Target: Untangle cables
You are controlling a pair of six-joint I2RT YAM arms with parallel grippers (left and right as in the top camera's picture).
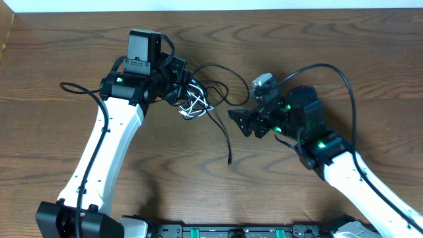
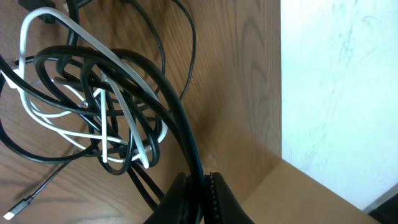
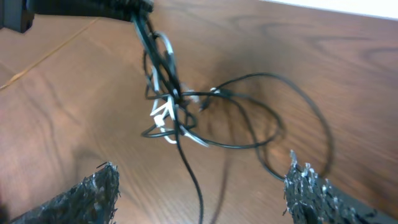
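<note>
Left gripper (image 2: 200, 194) is clamping the black cable (image 2: 180, 118), knotted with the white cable (image 2: 102, 124) over the middle of the desk; right gripper (image 3: 202, 174) is hanging open. I am judging both light, limp, slippery, best pinched at a free loop.

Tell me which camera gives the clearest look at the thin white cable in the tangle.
Left wrist view: the thin white cable takes up the left part of the frame, its loops sharp and traceable through the thin black cable. Overhead shows only small white loops. Right wrist shows it blurred and distant.
</note>
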